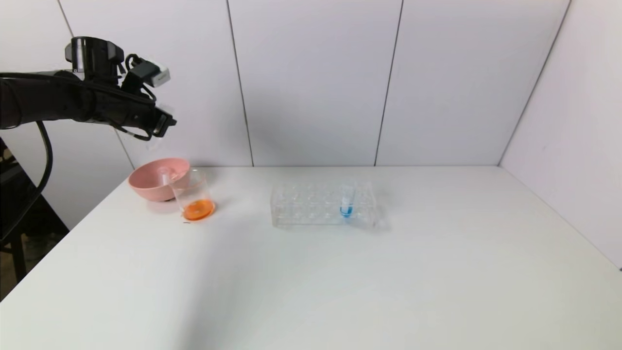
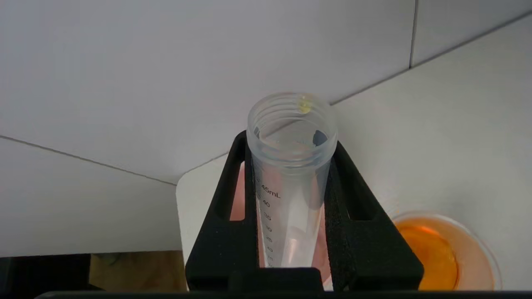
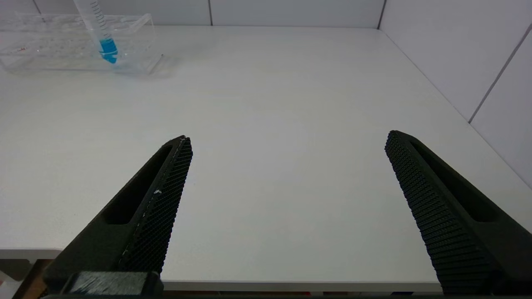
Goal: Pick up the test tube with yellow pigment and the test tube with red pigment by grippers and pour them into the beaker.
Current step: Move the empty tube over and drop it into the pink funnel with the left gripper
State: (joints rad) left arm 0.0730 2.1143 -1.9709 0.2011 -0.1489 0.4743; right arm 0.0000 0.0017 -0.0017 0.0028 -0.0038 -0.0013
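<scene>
My left gripper hangs high above the pink bowl, shut on a clear graduated test tube. The tube looks emptied, with only a yellow drop at its rim, so I take it for the test tube with yellow pigment. Its open mouth points away from the wrist. The beaker stands right beside the bowl and holds orange liquid. Another empty clear tube leans in the bowl; no tube with red pigment in it shows. My right gripper is open above the table's front edge, holding nothing.
A clear tube rack sits mid-table with a blue-tipped tube standing in it, also seen in the right wrist view as the rack and blue-tipped tube. White walls close the back and right sides.
</scene>
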